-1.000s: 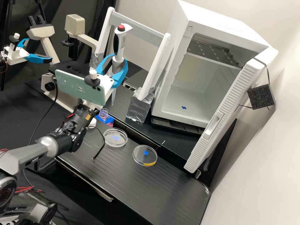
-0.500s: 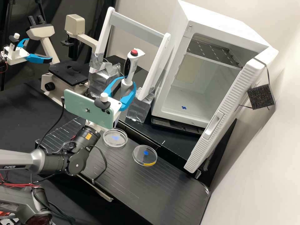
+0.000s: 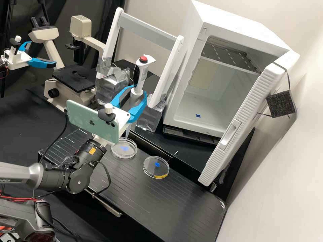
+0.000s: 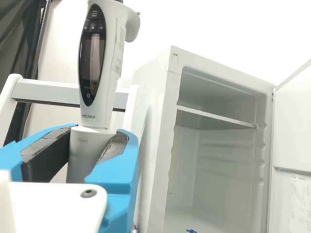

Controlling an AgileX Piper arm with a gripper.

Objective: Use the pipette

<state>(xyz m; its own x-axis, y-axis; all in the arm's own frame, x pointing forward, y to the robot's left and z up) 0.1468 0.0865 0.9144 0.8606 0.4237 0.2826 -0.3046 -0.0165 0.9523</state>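
Two clear round dishes lie on the ridged black platform [image 3: 188, 201]: the nearer dish [image 3: 150, 169], with a yellow patch at its rim, sits at four o'clock from the farther dish [image 3: 117, 152]. Between six and seven o'clock from the gripper [image 3: 138, 90] is that farther dish, with the pale tip of the pipette [image 3: 140, 76] near its back rim; contact I cannot tell. Partly open, the gripper's blue fingers [image 3: 137, 112] press dark pads around the pipette's grey lower barrel. White and slim, the pipette leans its head toward half past twelve, with a red button, a hooked rest and a dark oval panel carrying small keys and a screen. Beyond, the white frame [image 3: 148, 31] rises at twelve to one o'clock, and the open white cabinet [image 3: 235, 25] stands at three.
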